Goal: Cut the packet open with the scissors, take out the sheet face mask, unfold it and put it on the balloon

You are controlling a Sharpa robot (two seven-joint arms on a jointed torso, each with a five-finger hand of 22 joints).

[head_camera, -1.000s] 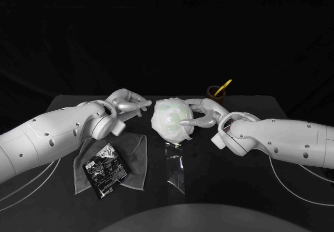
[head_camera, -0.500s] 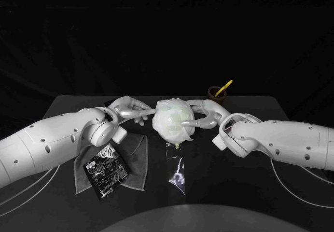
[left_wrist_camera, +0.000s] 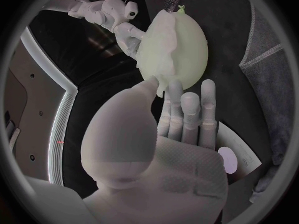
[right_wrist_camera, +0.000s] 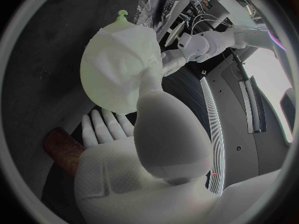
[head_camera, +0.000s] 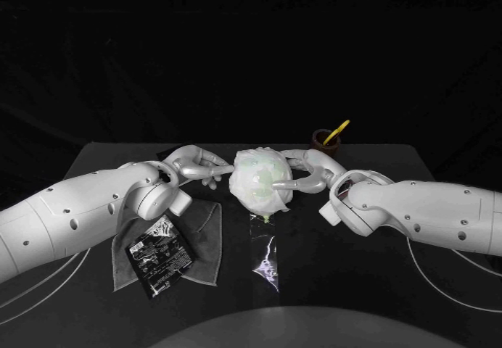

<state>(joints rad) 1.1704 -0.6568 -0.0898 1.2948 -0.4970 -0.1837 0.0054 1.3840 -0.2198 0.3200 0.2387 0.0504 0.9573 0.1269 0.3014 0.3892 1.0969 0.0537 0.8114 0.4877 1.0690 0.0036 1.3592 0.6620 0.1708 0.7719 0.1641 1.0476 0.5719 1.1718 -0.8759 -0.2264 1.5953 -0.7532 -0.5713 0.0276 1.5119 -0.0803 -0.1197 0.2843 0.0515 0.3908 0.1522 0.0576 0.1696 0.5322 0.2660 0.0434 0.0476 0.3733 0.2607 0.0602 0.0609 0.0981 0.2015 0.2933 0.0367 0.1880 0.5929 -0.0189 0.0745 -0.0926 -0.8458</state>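
A pale green balloon [head_camera: 260,180] wrapped in the white sheet mask [left_wrist_camera: 163,45] is up off the table at the middle. My right hand [head_camera: 303,172] holds it from the right, thumb on its front and fingers behind; the thumb [right_wrist_camera: 152,97] presses the mask-covered side. My left hand [head_camera: 199,165] reaches in from the left, and its thumb [left_wrist_camera: 149,89] and fingers [left_wrist_camera: 187,109] pinch the mask's edge at the balloon's side. The black packet [head_camera: 159,255] lies on a grey cloth. The yellow-handled scissors [head_camera: 336,132] stand in a brown cup.
The grey cloth [head_camera: 204,239] is spread at the front left of the black table [head_camera: 345,290]. A clear plastic film [head_camera: 268,255] lies below the balloon. The brown cup [head_camera: 324,139] stands at the back right, close behind my right hand.
My left hand has moved right from a little off the balloon and now has its fingertips on the mask. The right hand and the balloon have hardly moved.
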